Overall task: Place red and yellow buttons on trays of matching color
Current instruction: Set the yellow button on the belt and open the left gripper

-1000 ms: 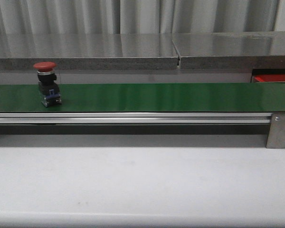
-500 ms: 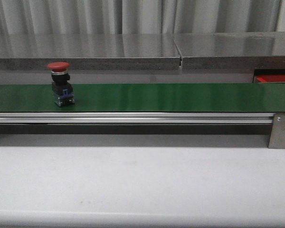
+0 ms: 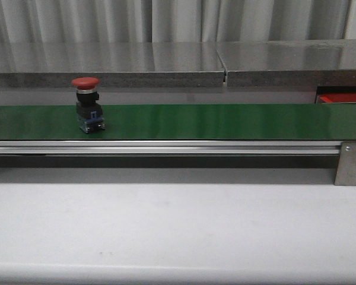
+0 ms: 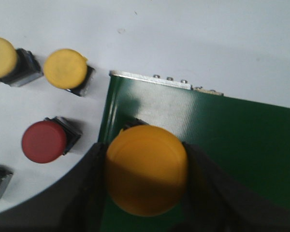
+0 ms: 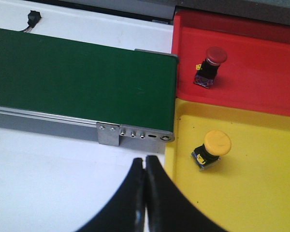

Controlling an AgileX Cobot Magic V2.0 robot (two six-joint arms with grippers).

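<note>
one red-capped button (image 3: 87, 104) upright on the green belt (image 3: 225, 122); left gripper (image 4: 146, 179) clamping a yellow button (image 4: 146, 176), right gripper (image 5: 145, 166) closed, empty

Left gripper (image 4: 146, 193): you see two broad, matte black fingers, blurred. Right gripper (image 5: 145, 193): you see two smooth black curved fingers tapering to narrow tips.

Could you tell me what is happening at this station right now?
Push buttons are being sorted by colour by way of a green belt. The left gripper holds a yellow button over one end of the belt, with more buttons waiting on the white table beside it. A red button stands upright on the belt. At the other end, the right gripper hangs shut and empty near a red tray and a yellow tray, each already holding one matching button.
</note>
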